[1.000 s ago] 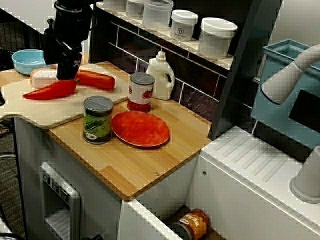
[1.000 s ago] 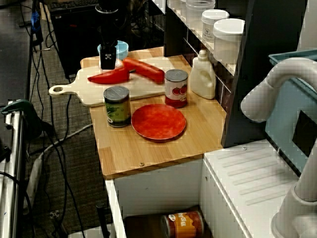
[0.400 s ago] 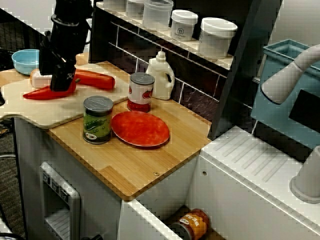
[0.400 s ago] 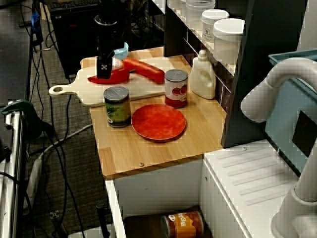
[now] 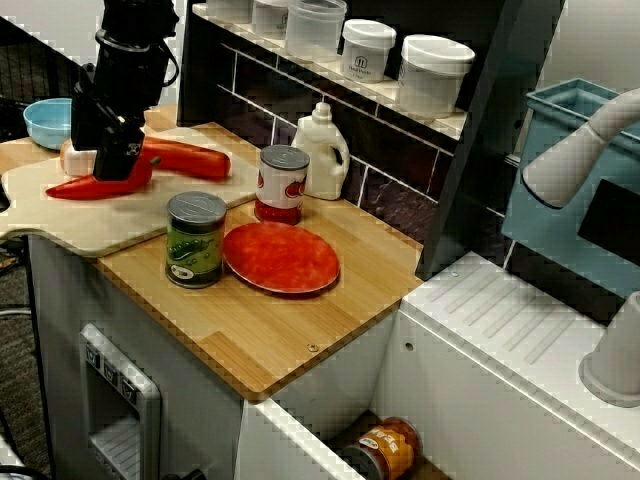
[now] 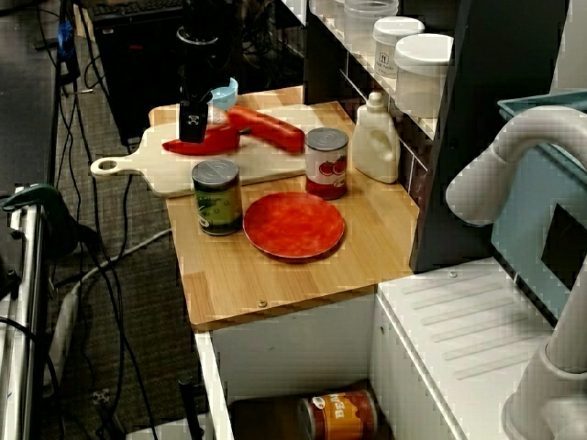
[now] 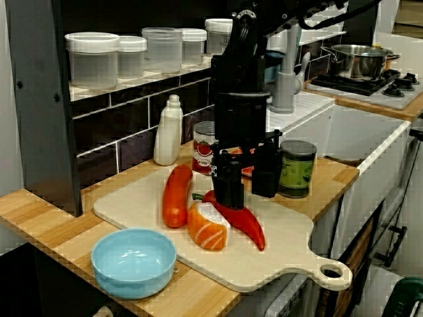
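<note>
1. Fingers of the gripper [image 5: 112, 168], seen in the near side view, are down at the middle of the red pepper [image 5: 80, 187]. The pepper lies flat on the cutting board [image 5: 60, 228]. Its long axis runs along the board, with the pointed tip toward the picture's left edge and the stem end showing to the right of the black fingers. The gap between the jaws cannot be read from here. A hold near the middle could, I judge, still let the long tip sag or swing if it were lifted.
2. In the higher side view the gripper [image 6: 194, 136] is over the pepper's middle, and the tip points toward the board's handle [image 6: 105, 167]. A red sausage [image 6: 266, 130] lies just beside it, angled away, with a blue bowl [image 6: 223, 93] behind. Any sideways drag could shove the pepper against the sausage.
3. In the view from the bowl end the two fingers [image 7: 228, 188] stand spread with a gap between them, not clamped. One sits at the pepper's middle and the other is further off toward the green can [image 7: 297, 168]. The pepper slants from the stem at the gripper down to a tip that points at the viewer and the handle. A salmon piece [image 7: 208, 228] touches its side. The skin is glossy and tapered, so closing pads might squeeze it out toward the narrow end. A finger landing on top rather than beside it would pin it to the board, and the salmon could get nudged.
</note>
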Available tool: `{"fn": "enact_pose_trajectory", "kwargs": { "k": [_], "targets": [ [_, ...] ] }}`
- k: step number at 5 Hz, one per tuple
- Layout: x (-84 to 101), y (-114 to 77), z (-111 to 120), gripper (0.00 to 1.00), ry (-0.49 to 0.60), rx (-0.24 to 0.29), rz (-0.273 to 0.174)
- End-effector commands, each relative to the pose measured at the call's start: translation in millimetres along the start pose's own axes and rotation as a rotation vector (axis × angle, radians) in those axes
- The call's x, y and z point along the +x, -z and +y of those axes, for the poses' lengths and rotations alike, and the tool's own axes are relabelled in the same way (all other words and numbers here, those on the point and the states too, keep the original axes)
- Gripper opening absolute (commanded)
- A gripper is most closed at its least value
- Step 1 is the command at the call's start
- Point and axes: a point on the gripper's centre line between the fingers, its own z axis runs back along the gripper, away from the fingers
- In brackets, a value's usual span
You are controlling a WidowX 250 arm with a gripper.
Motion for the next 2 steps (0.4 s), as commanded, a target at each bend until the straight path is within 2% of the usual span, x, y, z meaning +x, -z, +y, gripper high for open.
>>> {"fn": "enact_pose_trajectory", "kwargs": {
  "k": [1,2],
  "targets": [
    [2.6,-7.5,7.0,1.00,0.009,0.012,-0.031],
    [2.0,-4.0,3.8,1.00,0.016,0.013,-0.024]
  ]
}}
